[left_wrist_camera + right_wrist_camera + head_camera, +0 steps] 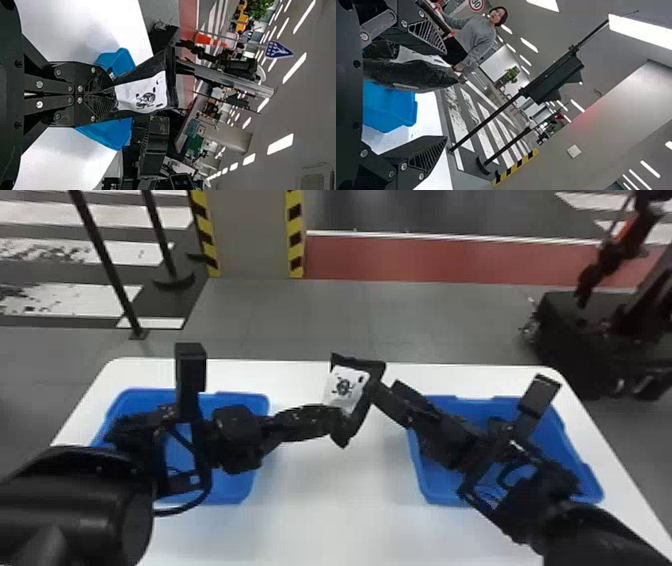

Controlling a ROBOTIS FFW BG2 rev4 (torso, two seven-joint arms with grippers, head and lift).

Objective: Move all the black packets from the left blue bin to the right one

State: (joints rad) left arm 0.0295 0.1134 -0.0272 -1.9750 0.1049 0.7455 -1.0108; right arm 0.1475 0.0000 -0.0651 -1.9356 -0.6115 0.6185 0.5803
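In the head view, my left gripper is shut on a black packet with a white label, held up between the two bins. My right gripper stands open beside the packet's right side. The left wrist view has the left gripper pinching the labelled packet. In the right wrist view, the fingers of the right gripper are wide apart, with the dark packet between them, nearer one finger. The arms partly cover the left blue bin and the right blue bin, hiding much of their insides.
Both bins stand on a white table, with a bare strip between them. Beyond its far edge are dark poles, a striped pillar and another dark machine on the floor.
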